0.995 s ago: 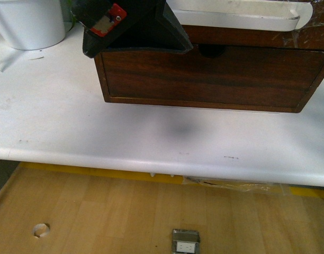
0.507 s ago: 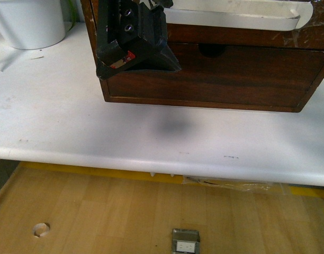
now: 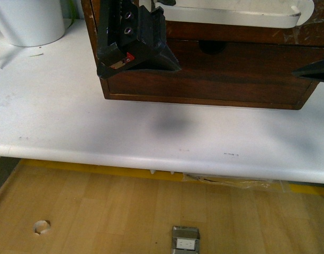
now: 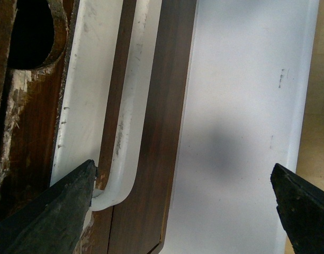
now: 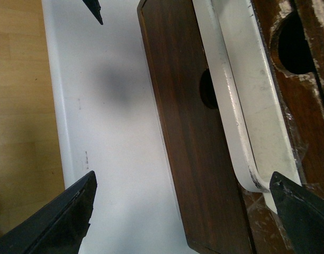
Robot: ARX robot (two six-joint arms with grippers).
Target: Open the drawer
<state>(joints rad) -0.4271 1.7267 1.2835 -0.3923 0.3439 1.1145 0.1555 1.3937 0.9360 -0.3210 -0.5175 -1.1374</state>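
Note:
The drawer (image 3: 241, 34) is the upper dark brown front of a wooden box, with a long white bar handle (image 3: 231, 16). Below it is a plain dark front (image 3: 204, 76). In the left wrist view the drawer's chipped edge and half-round notch (image 4: 29, 32) show beside the handle (image 4: 125, 106). My left gripper (image 3: 138, 61) is open at the handle's left end. One of its fingers (image 4: 61, 206) touches the handle's bend. My right gripper (image 3: 315, 71) is open at the box's right end. In its wrist view it (image 5: 183, 180) straddles the plain front (image 5: 194, 132) and the handle's end (image 5: 252, 174).
The box stands on a white table (image 3: 72, 116) whose front edge (image 3: 151, 164) runs across the view. A white pot (image 3: 29, 21) stands at the back left. Wooden floor with a metal outlet box (image 3: 186, 241) lies below.
My left gripper has turned and come down a little by the handle's left end. My right gripper's tip has entered at the right edge.

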